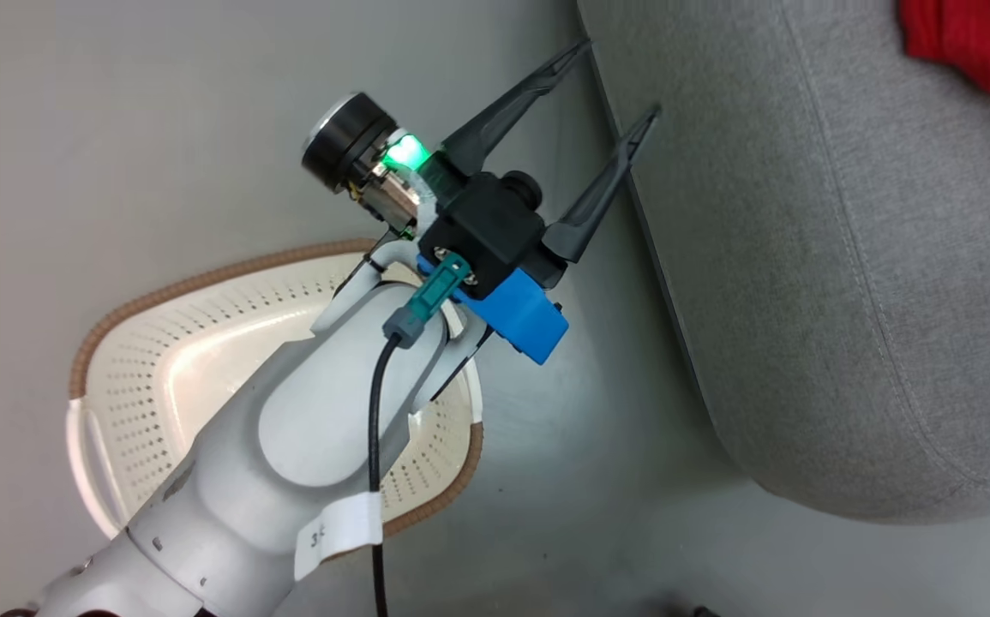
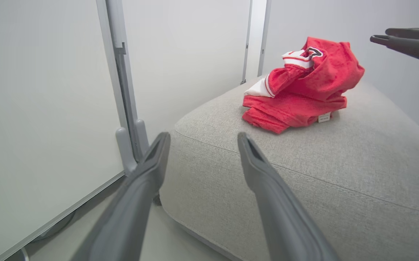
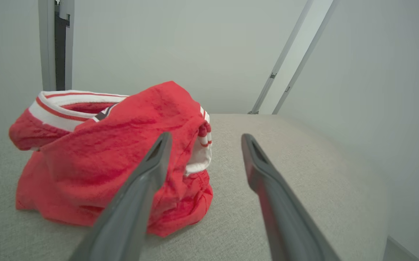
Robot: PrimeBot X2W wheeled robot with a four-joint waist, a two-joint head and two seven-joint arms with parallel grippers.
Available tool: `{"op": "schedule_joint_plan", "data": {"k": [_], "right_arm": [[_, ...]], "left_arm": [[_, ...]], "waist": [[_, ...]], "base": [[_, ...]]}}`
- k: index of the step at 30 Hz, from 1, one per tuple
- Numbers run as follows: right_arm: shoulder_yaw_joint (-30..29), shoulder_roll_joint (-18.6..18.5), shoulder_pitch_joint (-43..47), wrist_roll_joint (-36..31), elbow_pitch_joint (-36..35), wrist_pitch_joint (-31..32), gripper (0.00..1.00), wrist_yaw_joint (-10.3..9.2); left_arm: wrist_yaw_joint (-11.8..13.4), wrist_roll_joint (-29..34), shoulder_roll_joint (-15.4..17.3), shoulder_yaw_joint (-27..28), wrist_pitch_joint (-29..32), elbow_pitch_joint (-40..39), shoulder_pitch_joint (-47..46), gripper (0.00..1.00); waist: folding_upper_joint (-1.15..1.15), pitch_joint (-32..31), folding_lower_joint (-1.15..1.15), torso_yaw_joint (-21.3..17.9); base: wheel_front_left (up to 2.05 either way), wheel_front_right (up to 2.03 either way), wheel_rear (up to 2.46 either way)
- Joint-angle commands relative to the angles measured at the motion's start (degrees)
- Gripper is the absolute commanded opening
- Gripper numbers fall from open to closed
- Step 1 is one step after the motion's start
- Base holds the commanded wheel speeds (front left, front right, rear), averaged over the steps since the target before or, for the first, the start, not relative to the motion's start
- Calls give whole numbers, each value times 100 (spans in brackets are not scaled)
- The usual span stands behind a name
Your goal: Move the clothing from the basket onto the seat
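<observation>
My forearm hides much of the basket [image 1: 203,278], my left tool [image 1: 619,79] gapes wide and empty by the seat's [image 1: 803,257] edge, and the clothing [image 2: 303,90], a crumpled red heap with white striped trim and an unreadable tag [image 2: 324,117], lies back from the seat's rounded corner, before my wide, empty right tool [image 3: 206,139].

We note seat [image 1: 803,257]: grey woven, rounded corner | clothing [image 2: 300,90]: red, white-striped, crumpled heap on its top | basket [image 1: 143,377]: cream, perforated, brown rim, upright on floor [image 1: 117,128] near seat
</observation>
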Motion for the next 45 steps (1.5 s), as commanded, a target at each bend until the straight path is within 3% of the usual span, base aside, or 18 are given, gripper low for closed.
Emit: {"op": "schedule_joint_plan", "data": {"k": [1,13,26,34,45], "right_arm": [[135,88,220,-44,-303,-4,100,1],[1435,265,601,-194,-999,-5,100,0],[2797,602,711,-185,-1046,-4,100,1],[3072,887,1170,-90,-871,-5,100,1],[2948,1155,1964,26,-704,-5,100,1]], "left_arm": [[90,-55,-8,188,-31,-168,239,100],[335,-8,-48,1246,-35,-729,1271,100],[394,255,-202,2709,-34,-1061,2370,100],[348,417,-331,3350,-32,-1142,3119,100],[148,523,-412,3813,-31,-1220,3919,100]], "waist": [[0,-515,0,165],[0,-1557,0,741],[0,-2394,0,1386],[0,-2840,0,1649],[0,-3276,0,1782]], "base": [[0,0,0],[0,0,0],[0,0,0],[0,0,0],[0,0,0]]}}
